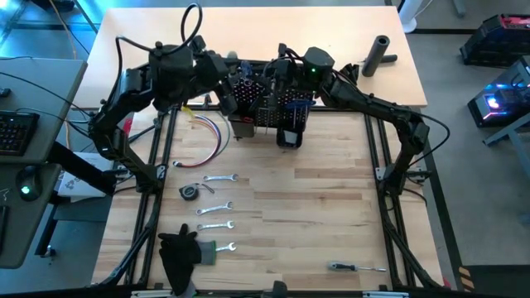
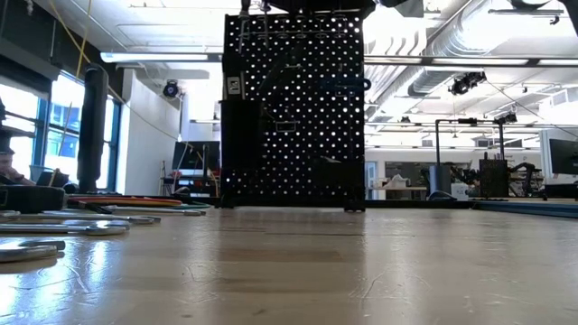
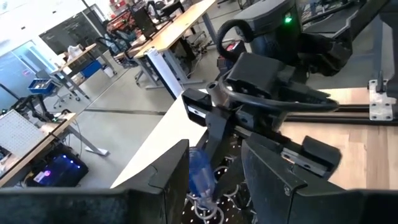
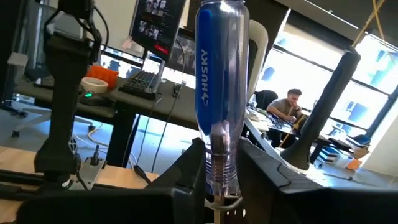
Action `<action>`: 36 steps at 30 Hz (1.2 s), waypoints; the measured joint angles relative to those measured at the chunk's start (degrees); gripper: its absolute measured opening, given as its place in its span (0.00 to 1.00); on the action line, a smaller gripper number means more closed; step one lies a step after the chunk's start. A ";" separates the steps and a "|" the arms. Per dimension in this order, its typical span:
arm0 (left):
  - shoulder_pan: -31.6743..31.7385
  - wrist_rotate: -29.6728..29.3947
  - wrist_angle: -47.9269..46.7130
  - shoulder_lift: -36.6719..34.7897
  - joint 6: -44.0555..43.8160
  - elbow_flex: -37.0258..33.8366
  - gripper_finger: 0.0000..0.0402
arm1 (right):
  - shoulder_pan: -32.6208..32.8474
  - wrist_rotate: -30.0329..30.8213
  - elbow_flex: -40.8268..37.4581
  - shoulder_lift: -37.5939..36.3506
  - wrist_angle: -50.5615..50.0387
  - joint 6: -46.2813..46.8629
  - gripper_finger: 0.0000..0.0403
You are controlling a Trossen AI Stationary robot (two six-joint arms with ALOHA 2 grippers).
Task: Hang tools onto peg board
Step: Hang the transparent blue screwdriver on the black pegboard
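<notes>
Blue-handled screwdriver (image 4: 219,93) stands upright, hanging in a peg board ring between the open right gripper (image 4: 217,168) jaws.

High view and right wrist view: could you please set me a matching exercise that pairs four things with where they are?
Things:
1. blue-handled screwdriver
2. black cylinder
3. tape measure
4. black cloth

Places:
A. left side of the table, at the edge farthest from the peg board
B. upright between the fingers of the right gripper
C. on the table behind the peg board, to its right
D. just left of the column of wrenches

Pairs: 1-B, 2-C, 3-D, 4-A
</notes>
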 joint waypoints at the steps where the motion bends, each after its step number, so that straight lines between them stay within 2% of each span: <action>1: -0.05 0.02 0.00 0.00 0.00 0.00 0.35 | 0.00 0.39 0.00 0.00 -0.07 0.02 0.18; 14: -2.68 -0.02 0.24 -0.06 0.84 0.02 0.35 | 0.27 0.88 0.09 -0.15 -1.55 0.57 0.34; 30: -8.74 -0.06 -0.10 -2.83 3.62 0.09 0.35 | 2.42 3.41 -0.39 -3.21 -5.43 -2.44 0.35; 36: -10.44 -0.04 -0.23 -3.21 3.93 0.09 0.35 | 1.34 4.15 -0.39 -3.65 -5.66 -2.66 0.35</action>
